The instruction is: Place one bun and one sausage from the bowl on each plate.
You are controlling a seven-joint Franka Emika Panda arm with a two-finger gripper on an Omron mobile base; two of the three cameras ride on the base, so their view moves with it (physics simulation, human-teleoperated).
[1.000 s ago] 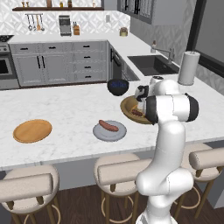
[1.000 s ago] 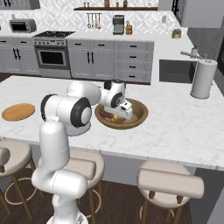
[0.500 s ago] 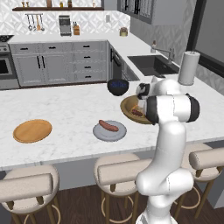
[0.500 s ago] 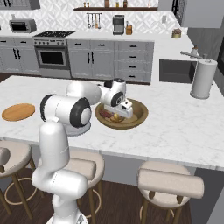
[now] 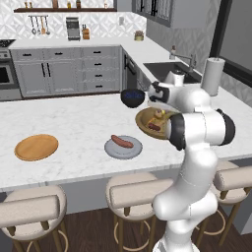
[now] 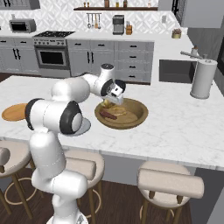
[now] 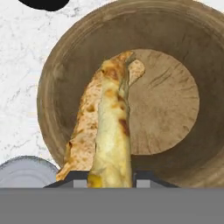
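The gripper is clenching 1 bun above the bowl, lifting it clear for the grey plate, already carrying 1 sausage.

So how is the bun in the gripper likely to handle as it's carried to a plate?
The bun looks long and narrow, pinched at one end, so it may swing or pivot. Its bread-like surface suggests it's light and somewhat squashy. It could slip if the gripper jerks above the bowl.
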